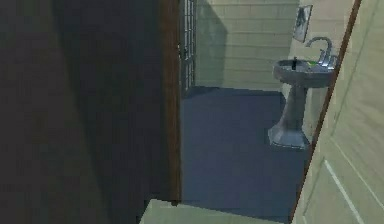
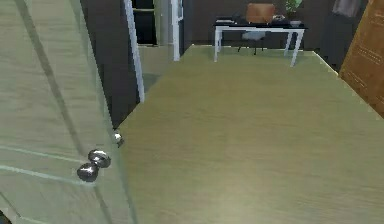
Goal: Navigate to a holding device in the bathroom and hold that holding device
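Facing bathroom through a pale wooden door (image 1: 345,165) swung aside for passage; grey pedestal sink (image 1: 300,78) stands inside; gripper state: cannot tell.

forward view: smooth dark blue floor (image 1: 230,140) across the centre. grey pedestal sink (image 1: 296,85) at right, basin top darker. pale beige wall with horizontal plank lines (image 1: 240,40) at upper centre. reddish-brown door frame strip (image 1: 172,100) left of centre. cream panelled door (image 1: 350,160) at right edge.

arm side view: pale grey-green panelled door (image 2: 45,100) at left, with silver round knobs (image 2: 99,157). plain olive-tan floor (image 2: 250,130). white-legged desk with black top (image 2: 258,28) at upper centre. brown wooden door (image 2: 365,60) at upper right.
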Robot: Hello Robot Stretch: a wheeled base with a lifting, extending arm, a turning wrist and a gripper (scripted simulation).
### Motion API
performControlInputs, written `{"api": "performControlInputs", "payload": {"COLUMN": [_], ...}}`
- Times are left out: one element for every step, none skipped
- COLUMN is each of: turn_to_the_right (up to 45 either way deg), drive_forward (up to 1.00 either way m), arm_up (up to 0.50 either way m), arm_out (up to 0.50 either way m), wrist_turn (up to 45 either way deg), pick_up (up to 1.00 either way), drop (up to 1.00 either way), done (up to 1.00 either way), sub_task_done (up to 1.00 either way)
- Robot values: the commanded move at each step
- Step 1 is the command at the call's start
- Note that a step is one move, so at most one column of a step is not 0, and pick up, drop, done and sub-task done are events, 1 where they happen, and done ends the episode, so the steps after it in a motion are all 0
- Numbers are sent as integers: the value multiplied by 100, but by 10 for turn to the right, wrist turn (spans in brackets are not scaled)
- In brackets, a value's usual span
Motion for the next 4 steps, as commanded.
{"api": "performControlInputs", "payload": {"turn_to_the_right": [120,0,0,-30], "drive_forward": [0,100,50,0], "arm_up": [0,0,0,0], "arm_out": [0,0,0,0], "wrist_turn": [0,0,0,0], "pick_up": [0,0,0,0], "drop": [0,0,0,0], "done": [0,0,0,0], "sub_task_done": [0,0,0,0]}}
